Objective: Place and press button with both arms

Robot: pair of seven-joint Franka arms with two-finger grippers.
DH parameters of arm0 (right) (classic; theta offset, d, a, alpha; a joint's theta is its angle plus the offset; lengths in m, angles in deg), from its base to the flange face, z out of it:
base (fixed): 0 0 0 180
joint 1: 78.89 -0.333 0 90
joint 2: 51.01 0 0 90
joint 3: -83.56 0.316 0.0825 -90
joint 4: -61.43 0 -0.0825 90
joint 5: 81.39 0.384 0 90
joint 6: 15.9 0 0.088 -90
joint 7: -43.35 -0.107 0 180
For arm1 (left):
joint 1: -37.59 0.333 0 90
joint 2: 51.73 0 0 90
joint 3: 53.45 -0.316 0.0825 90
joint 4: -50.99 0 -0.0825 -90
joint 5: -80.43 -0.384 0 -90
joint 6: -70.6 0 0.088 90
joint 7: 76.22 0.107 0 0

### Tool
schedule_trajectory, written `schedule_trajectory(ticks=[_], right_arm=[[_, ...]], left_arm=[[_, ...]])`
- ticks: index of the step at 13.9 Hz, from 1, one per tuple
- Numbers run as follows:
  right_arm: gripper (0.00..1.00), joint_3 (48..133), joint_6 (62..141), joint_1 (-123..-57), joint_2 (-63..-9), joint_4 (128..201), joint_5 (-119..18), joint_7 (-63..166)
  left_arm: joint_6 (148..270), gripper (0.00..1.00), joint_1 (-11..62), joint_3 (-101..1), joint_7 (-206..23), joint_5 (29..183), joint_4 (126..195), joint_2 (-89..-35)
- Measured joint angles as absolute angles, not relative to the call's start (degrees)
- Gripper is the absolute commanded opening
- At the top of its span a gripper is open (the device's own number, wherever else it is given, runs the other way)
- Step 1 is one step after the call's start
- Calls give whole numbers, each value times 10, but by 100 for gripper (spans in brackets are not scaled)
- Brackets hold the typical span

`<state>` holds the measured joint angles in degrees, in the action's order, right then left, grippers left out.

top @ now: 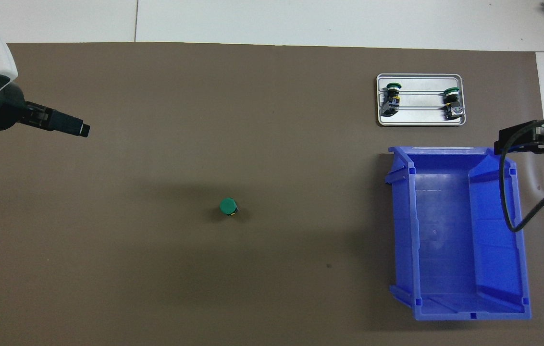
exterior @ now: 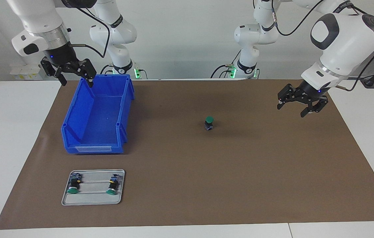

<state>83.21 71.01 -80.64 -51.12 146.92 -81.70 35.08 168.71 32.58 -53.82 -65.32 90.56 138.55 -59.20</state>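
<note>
The button (exterior: 209,122) stands upright on the brown mat (exterior: 240,185), green cap up, near the middle of the table, with nothing touching it. Taking the button as the landmark: the blue bin (exterior: 97,117) sits well apart from it toward the right arm's end of the table, its inside bare. The metal tray (exterior: 93,187) lies toward that same end but farther from the robots than the button, and it carries two more buttons (exterior: 74,183) of the same kind, each lying on its side on the tray's rails. The right gripper (exterior: 69,71) hangs in the air over the bin's rim nearest the tray, well away from the button, its fingers spread and holding nothing. The left gripper (exterior: 301,102) hovers over the bare mat toward the left arm's end of the table, also well apart from the button, its fingers spread wide and holding nothing.
</note>
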Motion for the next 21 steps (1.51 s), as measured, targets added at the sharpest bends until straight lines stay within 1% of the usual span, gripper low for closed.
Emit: schedule_trajectory(ticks=[2,9,15,18,21], right_arm=[[100,832,710,-806,-511,1469,-817,351],[100,832,710,-806,-511,1469,-817,351],[100,832,710,-806,-511,1469,-817,351],[100,832,710,-806,-511,1469,-817,351],[100,832,710,-806,-511,1469,-817,351]], left_arm=[[1683,100,318,-538,-717,873,1383,-592],[1601,100,312,-539,-765,783,1382,-587],[1588,100,311,-541,-787,782,1405,-555],[1599,100,312,-546,-786,826,1420,-550],[1612,100,318,-550,-778,839,1439,-546]])
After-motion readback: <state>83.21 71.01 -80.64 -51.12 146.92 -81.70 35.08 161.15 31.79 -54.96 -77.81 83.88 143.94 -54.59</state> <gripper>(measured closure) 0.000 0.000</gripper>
